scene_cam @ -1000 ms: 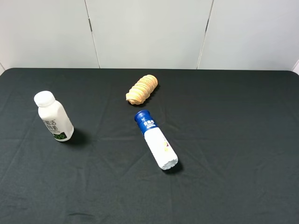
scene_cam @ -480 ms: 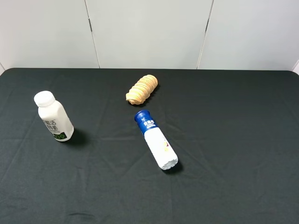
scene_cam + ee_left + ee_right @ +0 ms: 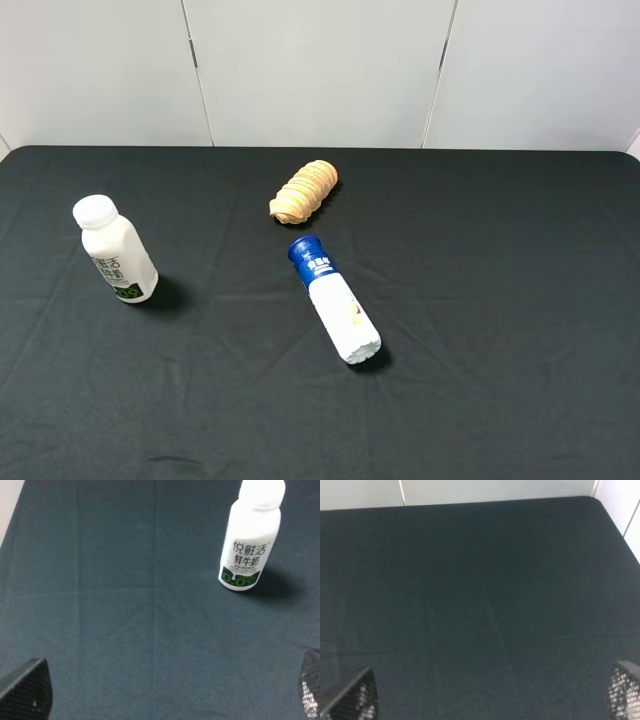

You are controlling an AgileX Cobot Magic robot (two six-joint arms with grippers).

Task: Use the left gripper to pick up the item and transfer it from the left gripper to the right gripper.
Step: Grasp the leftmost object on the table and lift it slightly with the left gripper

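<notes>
The item, a small white bottle (image 3: 116, 251) with a wide white cap and a green patch at its base, stands upright at the left of the dark table. It also shows in the left wrist view (image 3: 248, 540), some way ahead of the left gripper (image 3: 165, 690). That gripper's two black fingertips (image 3: 27, 690) sit far apart at the frame's corners, open and empty. The right gripper (image 3: 490, 692) is open and empty over bare cloth, its fingertips (image 3: 352, 697) wide apart. Neither gripper shows in the exterior high view.
A longer white bottle with a blue cap (image 3: 334, 299) lies on its side mid-table. A tan ridged pastry (image 3: 303, 191) lies just behind it. The table's far edge meets a white wall (image 3: 320, 70); its right corner shows in the right wrist view (image 3: 594, 501).
</notes>
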